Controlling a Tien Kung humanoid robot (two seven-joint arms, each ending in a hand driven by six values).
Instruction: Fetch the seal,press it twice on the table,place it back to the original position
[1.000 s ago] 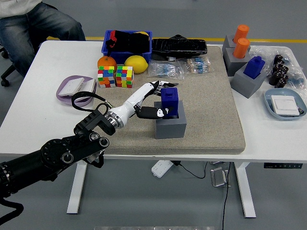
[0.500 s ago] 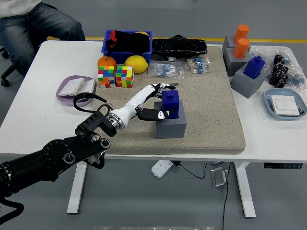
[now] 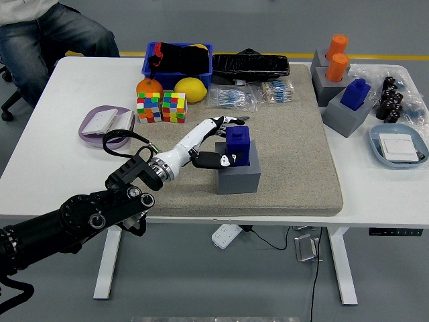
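A white surface (image 3: 47, 168) stands on a grey floor, with a tan mat (image 3: 295, 168) over its middle and a seated person (image 3: 47, 30) at the far left corner. From the left: one lilac dish (image 3: 100, 124), one orange (image 3: 148, 86), two colour cubes (image 3: 161, 107), one lemon (image 3: 190, 89), one blue bin (image 3: 177, 59) behind them, one black tray (image 3: 250, 65), and two packets (image 3: 255, 94) of small items. In the mat's middle sits one grey block (image 3: 239, 176) carrying the blue seal (image 3: 238, 145). The left hand (image 3: 218, 139) comes in from the lower left; its fingers (image 3: 231, 121) reach past the seal's far left corner and its thumb (image 3: 216, 159) lies against the near left face, so it brackets the seal loosely, without a firm clench. The seal is seated in its block, not lifted. Further right stand two orange seals (image 3: 337, 57) on grey blocks, one more blue seal (image 3: 356, 94) on another, a cluster of small dark bottles (image 3: 391, 97), and one pale blue dish (image 3: 399, 147). Against a second earlier, the hand has hardly moved round the seal; everything else lies as it did.
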